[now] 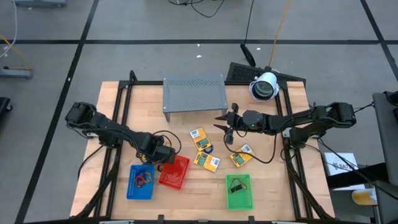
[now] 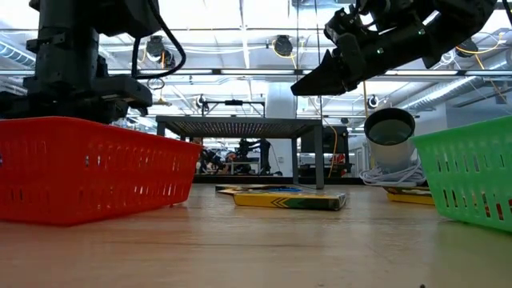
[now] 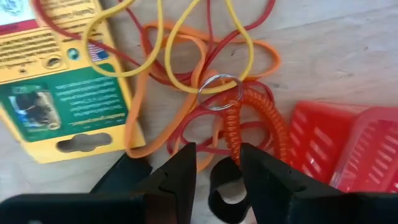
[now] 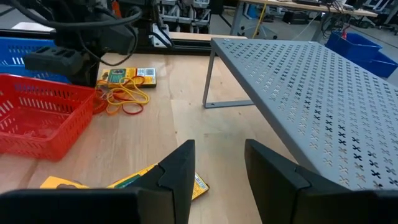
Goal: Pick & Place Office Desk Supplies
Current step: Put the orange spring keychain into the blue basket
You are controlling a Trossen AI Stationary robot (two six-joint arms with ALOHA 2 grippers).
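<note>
Figure: two-arm sorting of desk supplies, taking the red tray (image 1: 174, 172) as landmark. Nearest the front table edge stand three mesh trays: the blue tray (image 1: 140, 181) just left of the red one, already holding a few rubber-band loops, and the green tray (image 1: 239, 191) well to its right, holding a small dark clip; I judge the trays to be the sorting bins, which is why they line the near edge within reach of both my arms.

My left gripper (image 3: 217, 177) hangs just behind the red tray's back corner, over a tangle of rubber bands (image 3: 186, 81) lying on the table with an orange coiled cord and its metal ring (image 3: 219, 92). The jaws stand partly parted and straddle the coil's lower end; I cannot tell whether they actually pinch it. A yellow packet (image 3: 59, 87) lies touching the tangle.

Farther back and to the right of the red tray, three more yellow packets (image 1: 207, 161) lie loose in mid-table, not yet sorted.

My right gripper (image 1: 225, 122) hovers above and beyond those packets, fingers parted and empty, presumably waiting clear of my left arm's working space.

Well behind the red tray stands the grey perforated rack (image 1: 194, 92).
</note>
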